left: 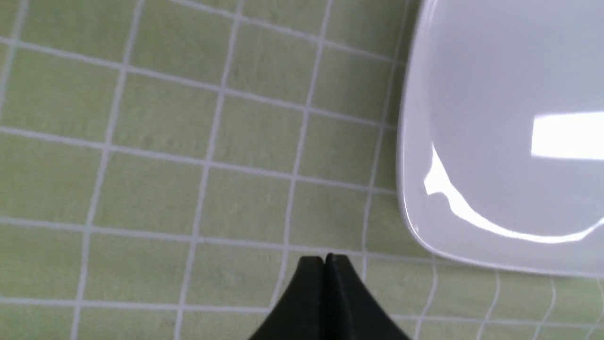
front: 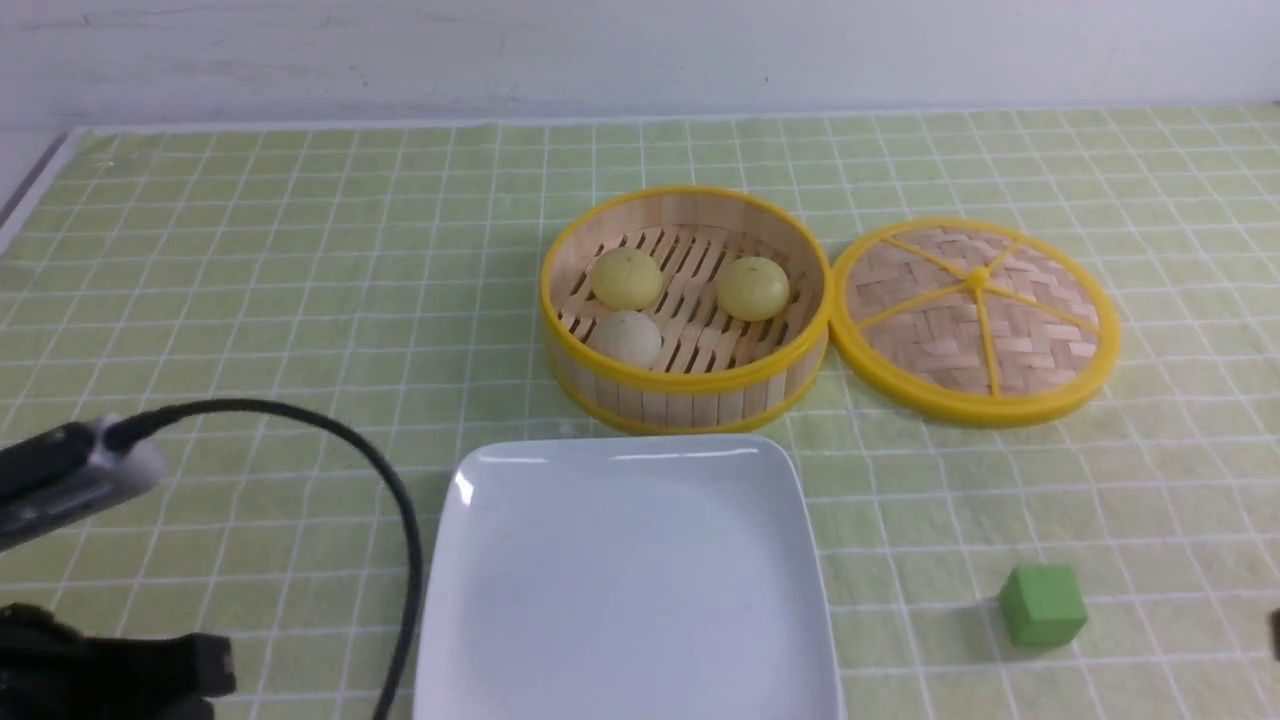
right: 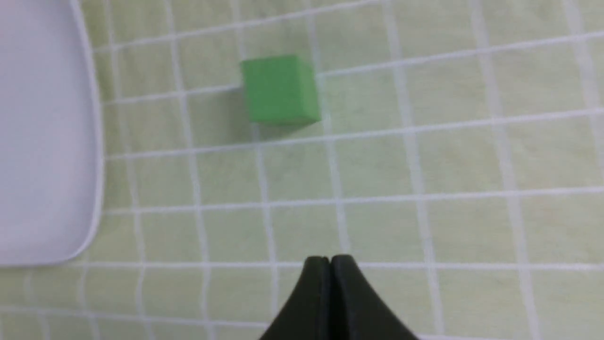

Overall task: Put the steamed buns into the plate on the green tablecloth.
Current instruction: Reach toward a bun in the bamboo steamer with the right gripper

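On the green tablecloth (front: 250,250) that covers the bench, all 3 steamed buns (front: 753,288) lie inside the round bamboo steamer (front: 690,395), which stands open. 2 of them are pale yellow and sit at the far side, apart from each other. The greyish-beige bun (front: 624,338) sits nearer to me, just beside the left yellow one. The woven lid (front: 975,320) lies flat just beside the steamer, on its right; I cannot tell if the 2 rims touch. The plate (front: 625,570) lies in front of the steamer, close to its near wall. A green cube (front: 1042,604) sits to the right of the plate, apart from it.

My left tool (left: 324,259) is pressed fully together and grips no object. It is over the cloth, near a rounded corner of the plate. My right tool (right: 330,259) is pressed together in the same way, over the cloth near the cube but apart from it.
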